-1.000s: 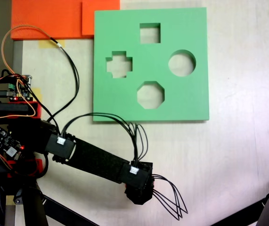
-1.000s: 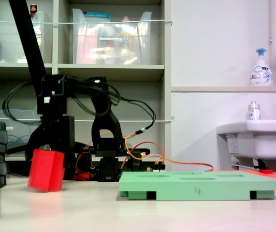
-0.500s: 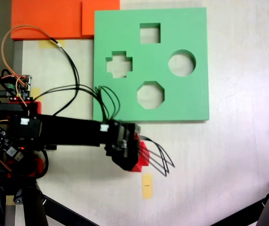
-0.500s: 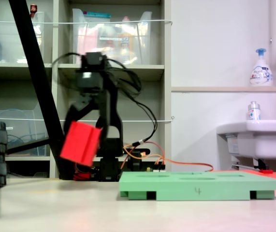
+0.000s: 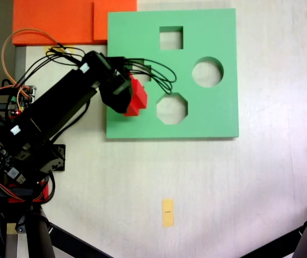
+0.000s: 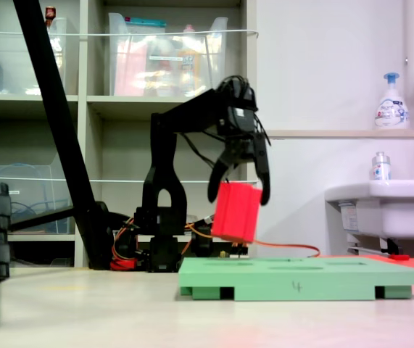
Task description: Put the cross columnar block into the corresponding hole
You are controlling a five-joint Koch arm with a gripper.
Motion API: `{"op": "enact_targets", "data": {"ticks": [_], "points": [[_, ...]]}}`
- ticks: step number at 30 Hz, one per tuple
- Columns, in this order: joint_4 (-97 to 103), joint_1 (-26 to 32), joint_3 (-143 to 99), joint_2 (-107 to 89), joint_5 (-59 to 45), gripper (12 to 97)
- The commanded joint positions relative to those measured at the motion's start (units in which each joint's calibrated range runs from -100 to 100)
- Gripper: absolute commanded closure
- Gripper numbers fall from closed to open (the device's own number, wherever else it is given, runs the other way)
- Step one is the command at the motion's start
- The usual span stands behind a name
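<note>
1. The gripper [image 6: 240,194] is clamped around the cross columnar block [image 6: 236,212], jaws on either side.
2. The block hangs tilted above the green foam board [image 5: 218,115], not yet over the corresponding hole [image 5: 145,69].

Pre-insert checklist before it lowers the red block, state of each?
1. Grip: gripper fingers clamp the cross columnar block: ok.
2. Height: block hangs clear above the green board: ok.
3. Position over the corresponding hole: block sits below and left of it in the top fixed view, arm covers most of the cutout: not ok.
4. Block upright: tilted in the side fixed view: not ok.
5. Cross arms matched to the cutout: cannot tell.
6. Octagonal cutout beside it, block not over it: ok.
</note>
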Motion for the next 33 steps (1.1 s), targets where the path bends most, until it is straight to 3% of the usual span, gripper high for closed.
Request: {"op": "enact_targets", "data": {"ticks": [1,20,33], "points": [[-0.5,1.9,3.5,3.5,2.2,78.1],[17.0,4.9,5.5,11.8,3.5,78.1],[15.0,6.3,11.9,17.1,5.4,77.9]]}}
